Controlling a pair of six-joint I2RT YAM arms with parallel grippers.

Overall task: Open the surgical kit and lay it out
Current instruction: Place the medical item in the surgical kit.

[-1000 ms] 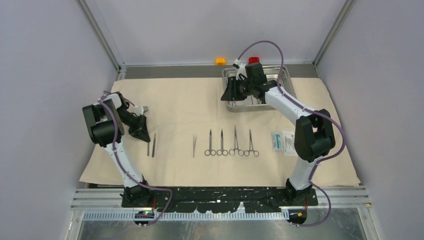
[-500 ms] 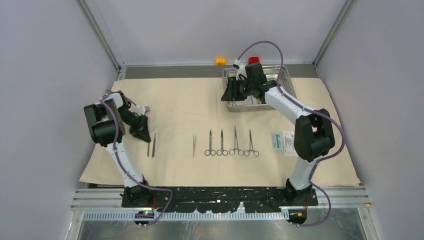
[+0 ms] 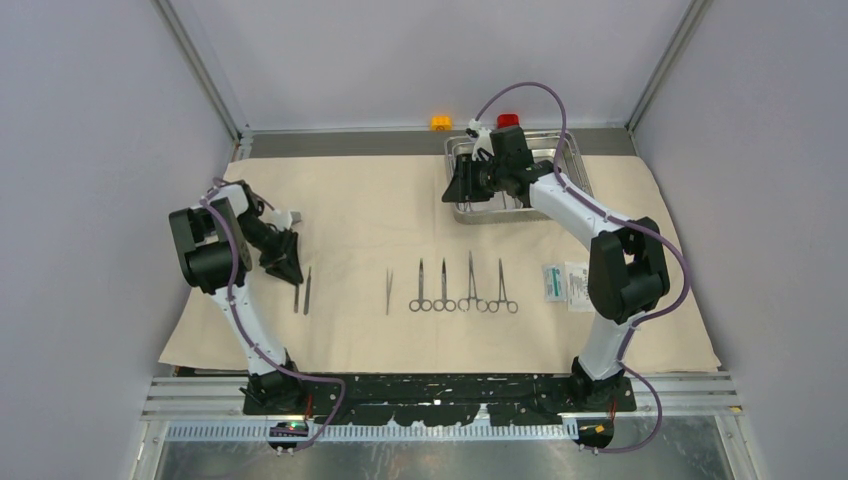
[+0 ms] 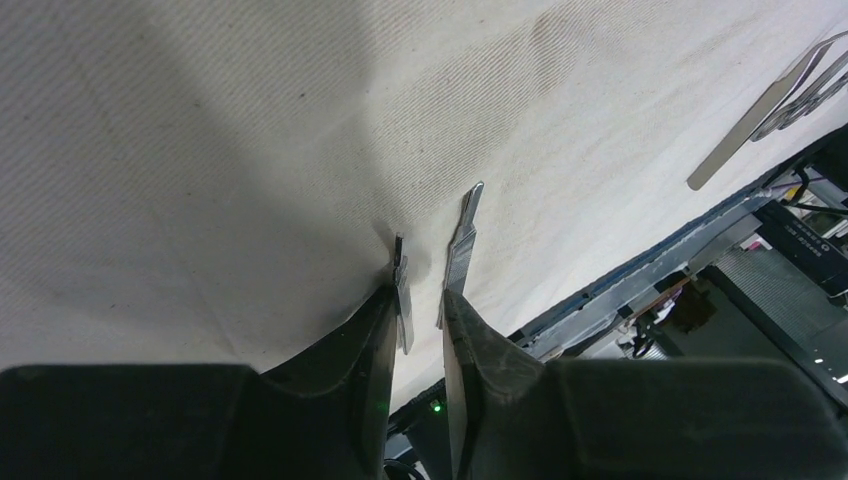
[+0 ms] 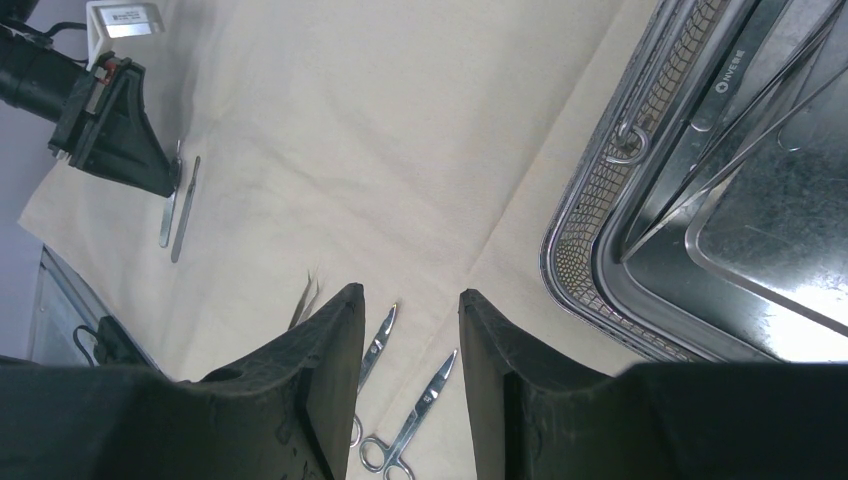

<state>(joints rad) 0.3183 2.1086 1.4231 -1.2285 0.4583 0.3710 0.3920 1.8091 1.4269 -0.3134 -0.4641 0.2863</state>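
Wide bare cloth (image 3: 370, 210) between left end effector (image 3: 290, 274) and tray (image 3: 572, 150): free passage. Near strip obstructed by handles (image 3: 303, 291), tweezers (image 3: 389, 290), clamps (image 3: 463, 290), packets (image 3: 566, 283). Right arm (image 3: 575, 205) hangs over tray.

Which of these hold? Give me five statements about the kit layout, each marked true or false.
1. Four clamps lie in a row on the cloth. True.
2. The tweezers lie in the tray. False: they lie on the cloth, left of the clamps.
3. The right gripper grips a clamp. False: it is open and empty, near the tray's edge.
4. Both packets lie right of the clamps. True.
5. Two handles lie by the left gripper. True.
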